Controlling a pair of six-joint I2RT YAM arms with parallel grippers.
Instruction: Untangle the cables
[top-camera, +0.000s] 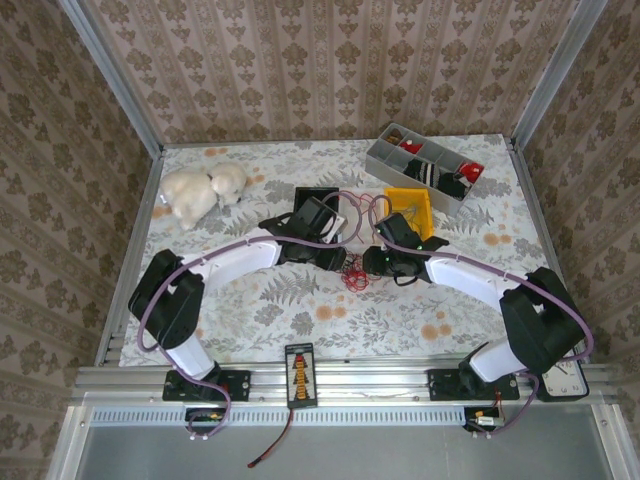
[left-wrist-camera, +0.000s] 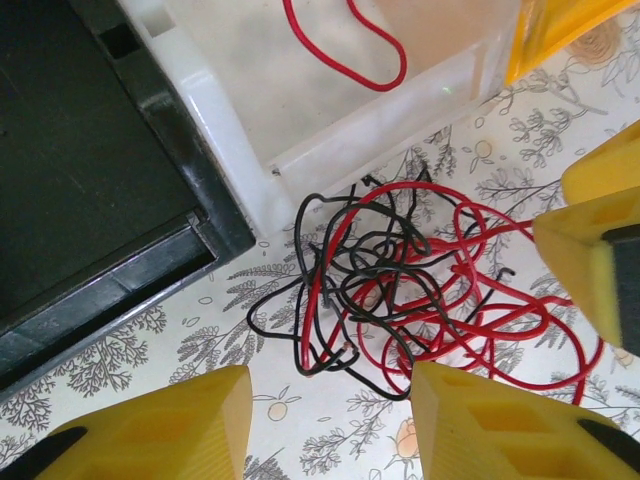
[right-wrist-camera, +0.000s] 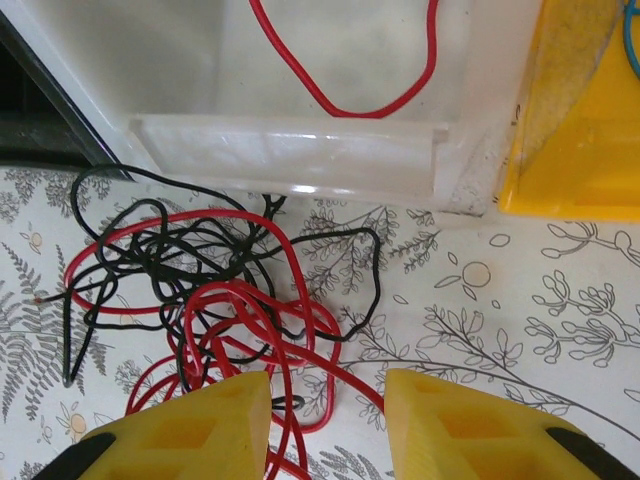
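The cables (top-camera: 354, 277) are a fist-sized tangle of thin red and black wires on the flowered cloth, between my two grippers. In the left wrist view the tangle (left-wrist-camera: 400, 290) lies just ahead of my left gripper (left-wrist-camera: 330, 425). Its yellow fingers stand apart with bare cloth between them and a black loop end just in front. The right gripper's yellow fingers (left-wrist-camera: 600, 250) reach in from the right edge. In the right wrist view the tangle (right-wrist-camera: 200, 290) sits ahead and to the left. My right gripper (right-wrist-camera: 325, 430) is open, with red strands running down beside its left finger.
A white tray (left-wrist-camera: 380, 120) (right-wrist-camera: 290, 155) holding a loose red wire stands just behind the tangle. It has a black tray (top-camera: 318, 200) on its left and a yellow bin (top-camera: 408, 208) on its right. A grey divided box (top-camera: 420, 165) and a white plush toy (top-camera: 200, 190) sit farther back.
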